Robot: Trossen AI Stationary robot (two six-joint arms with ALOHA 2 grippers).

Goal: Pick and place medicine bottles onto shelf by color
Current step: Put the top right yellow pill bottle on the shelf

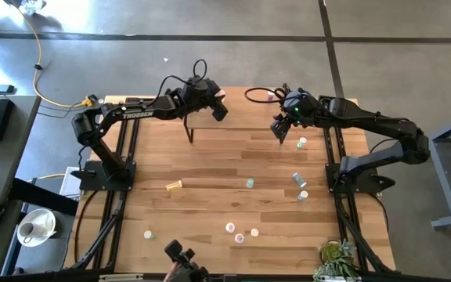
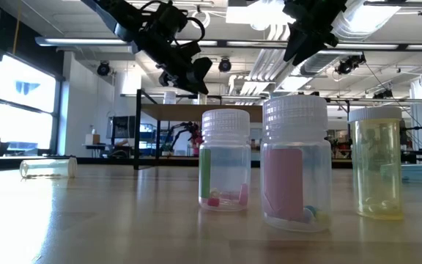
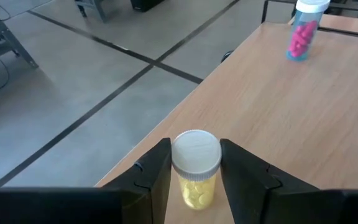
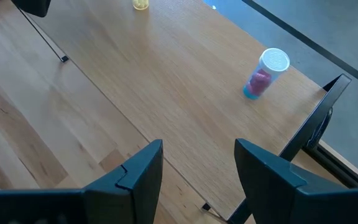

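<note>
A small raised light-wood shelf (image 1: 245, 117) on thin black legs stands at the far edge of the wooden worktop (image 1: 225, 157). At the shelf's left end, close to its far edge, stands a tiny yellow medicine bottle with a white cap (image 3: 195, 167). The left pincer (image 1: 219, 108) is closed on it, one dark finger (image 3: 157, 168) against each side of the cap. Farther along the shelf stands a blue-tinted bottle of pink pills with a white cap (image 3: 303, 30), well apart from the yellow one, with bare board between them.

The right pincer (image 4: 197, 155) hangs above the shelf's right end, jaws apart and empty.

In front of the shelf the worktop is mostly open wood. Nearer the front edge, a yellow bottle lies on its side (image 1: 174, 185), and teal bottles (image 1: 250, 182) and white-capped ones (image 1: 239, 235) are scattered. Three more stand upright by the low camera: green-labelled (image 2: 226, 165), pink-labelled (image 2: 294, 165), and yellow (image 2: 376, 165).
</note>
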